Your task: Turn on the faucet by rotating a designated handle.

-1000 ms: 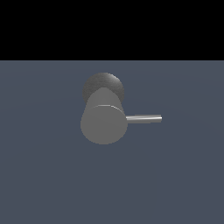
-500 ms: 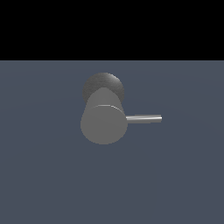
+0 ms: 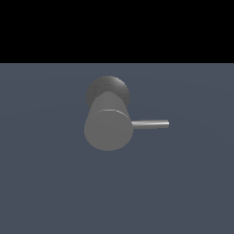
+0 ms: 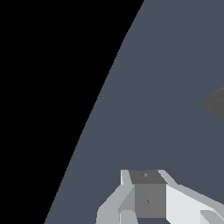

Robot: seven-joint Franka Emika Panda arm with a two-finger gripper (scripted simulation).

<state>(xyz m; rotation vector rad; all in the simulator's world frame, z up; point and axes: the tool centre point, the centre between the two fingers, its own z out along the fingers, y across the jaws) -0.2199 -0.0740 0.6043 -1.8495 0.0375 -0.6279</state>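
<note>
Faucet (image 3: 109, 130): grey cylinder on the blue-grey floor (image 3: 45, 192), round face toward the exterior camera. Handle (image 3: 151, 124): thin rod jutting to the exterior view's right, untouched. My gripper (image 4: 146, 199): only partly seen at the wrist, jaw spread not discernible. Risk: approaching nearly blind, I could strike the cylinder or slip off the slim rod.

Wrist view: slate-blue floor (image 4: 166, 87) fills most of the frame, meeting a black void along a slanted, slightly curved edge. Part of the gripper (image 4: 146, 197) shows at the frame border as white angular housing around a grey block (fingertips out of frame, jaw state not readable). A dark grey rounded patch (image 4: 216, 102) sits cut off at the frame border, well apart from the gripper; identity unclear.
</note>
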